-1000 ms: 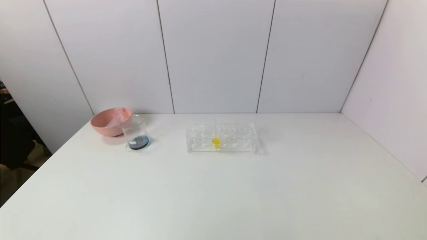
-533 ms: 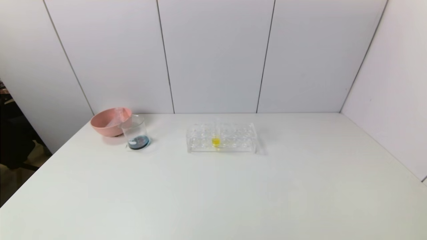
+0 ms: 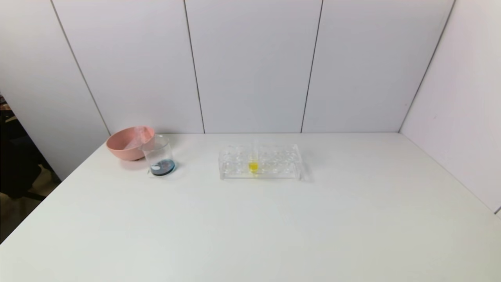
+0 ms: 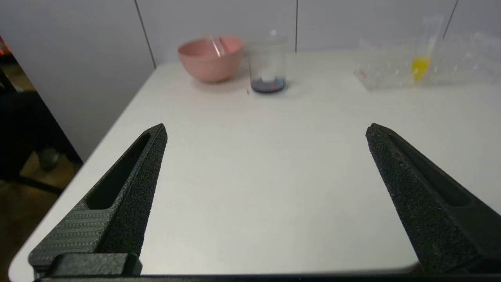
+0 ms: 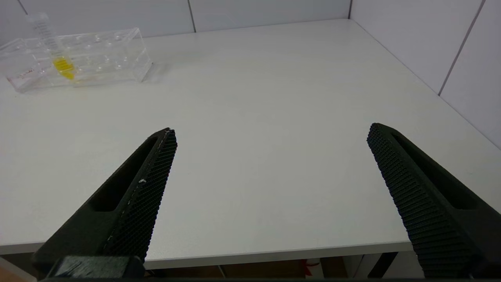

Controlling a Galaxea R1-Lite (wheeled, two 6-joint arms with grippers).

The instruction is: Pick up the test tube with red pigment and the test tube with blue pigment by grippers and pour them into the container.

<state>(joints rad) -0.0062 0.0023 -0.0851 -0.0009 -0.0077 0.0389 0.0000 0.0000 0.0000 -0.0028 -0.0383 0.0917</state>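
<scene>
Both arms are pulled back at the near edge of the white table and neither shows up in the head view, only in their own wrist cams. Left gripper has its fingers spread wide w/ nothing between them, hanging over the near left part of the table, and the right gripper is the same deal, wide apart and empty, over the near right edge. The container, a small clear glass beaker, stands upright at the far left of the table w/ a shallow dark blue layer of liquid at the bottom. Just behind it and to its left, looks like touching or nearly so, is the pink bowl. There's a thin clear thing leaning inside the bowl, prob a tube but can't tell for sure, and can't make out any colour in it. So the red and blue tubes themselves aren't something I can pick out anywhere. Clear tube rack sits mid-table toward the back wall, well apart from the beaker, w/ one tube w/ yellow liquid standing upright in it, graduation marks visible on it from the right wrist cam. The other rack holes look empty.
</scene>
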